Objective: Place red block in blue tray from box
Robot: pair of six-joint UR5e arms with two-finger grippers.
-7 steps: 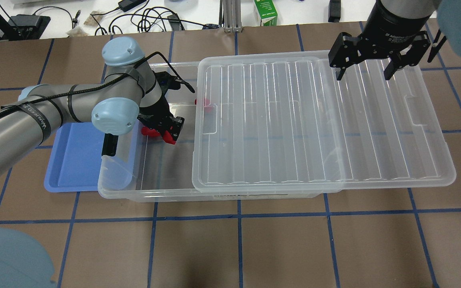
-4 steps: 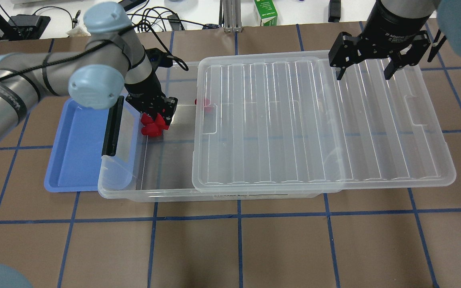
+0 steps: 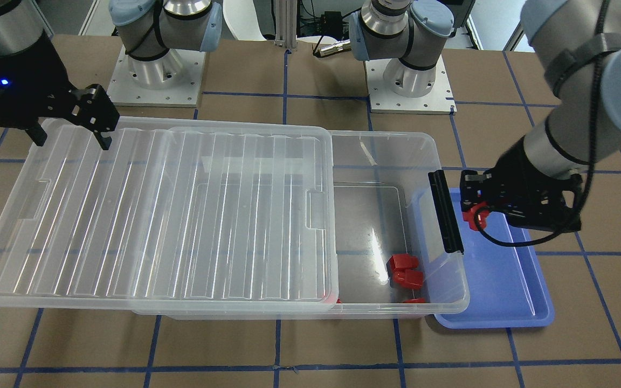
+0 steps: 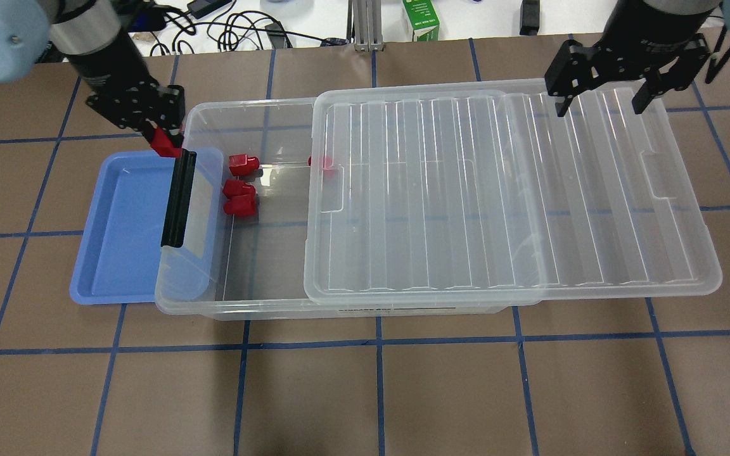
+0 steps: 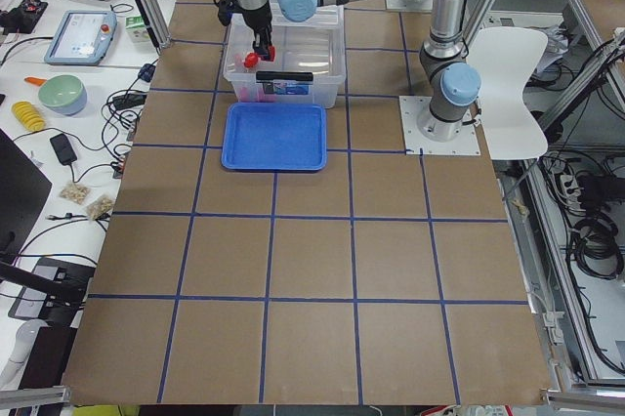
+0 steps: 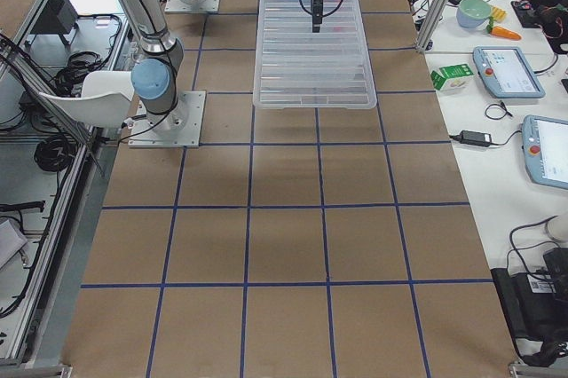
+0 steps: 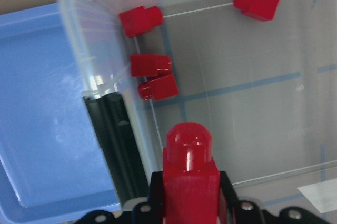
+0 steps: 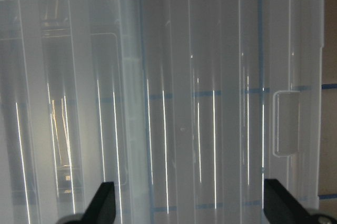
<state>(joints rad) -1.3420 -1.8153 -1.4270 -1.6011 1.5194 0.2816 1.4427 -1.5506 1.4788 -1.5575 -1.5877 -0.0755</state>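
Observation:
My left gripper (image 4: 163,140) is shut on a red block (image 4: 165,145), held in the air over the far end of the blue tray (image 4: 121,234), next to the box's black latch bar (image 4: 178,199). The wrist view shows the block (image 7: 189,169) between the fingers, stub forward. Front view: gripper (image 3: 475,213) above the tray (image 3: 504,280). The clear box (image 4: 263,278) holds several more red blocks (image 4: 241,187). Its lid (image 4: 498,190) is slid right, leaving the left end uncovered. My right gripper (image 4: 599,104) is open and empty over the lid's far right part.
The tray lies against the box's left end, partly under its rim. A green carton (image 4: 420,19) and cables (image 4: 232,28) lie past the table's far edge. The arm bases (image 3: 410,81) stand behind the box.
My left gripper has lifted a red block out of the box and moved left and away, to above the tray's far end. My right gripper has shifted slightly right.

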